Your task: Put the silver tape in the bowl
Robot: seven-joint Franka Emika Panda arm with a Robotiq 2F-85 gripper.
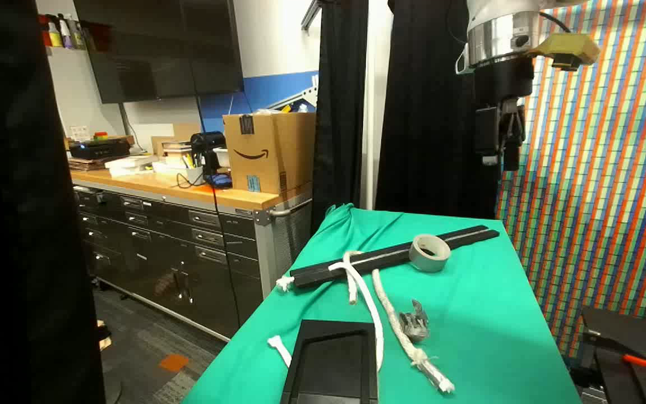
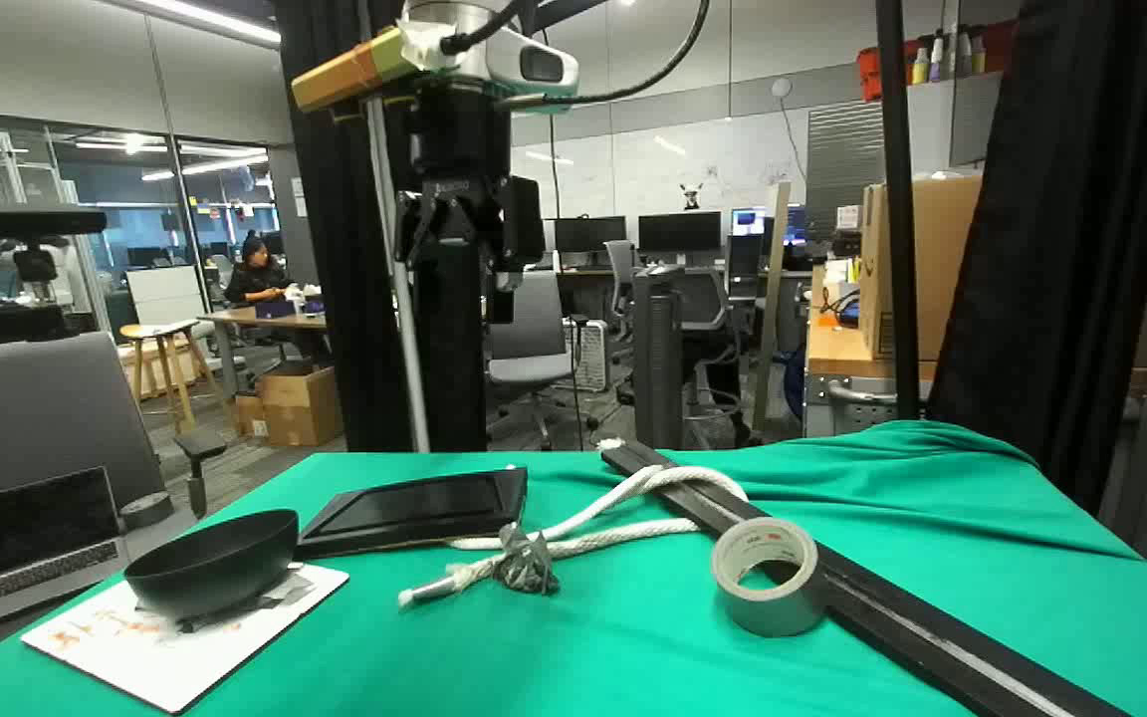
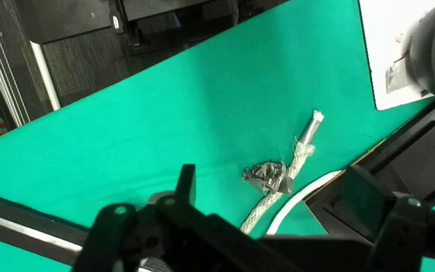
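Green cloth (image 1: 485, 314) lies creased near black curtains (image 1: 432, 123) and a workbench (image 1: 157, 244), the end effector (image 3: 274, 185) above gaping wide.

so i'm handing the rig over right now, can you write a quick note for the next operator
Gripper: open, holding nothing, up above the green cloth.
Silver tape: tilted, apparently propped partly on the black rod.
Bowl: on the white board.
Done: nothing that shows; the tape is neither gripped nor in the bowl.
Left: grasp the tape, carry it to the bowl, release it inside. A white rope loops over the rod near the tape, so I'd probably keep clear of it when coming in.
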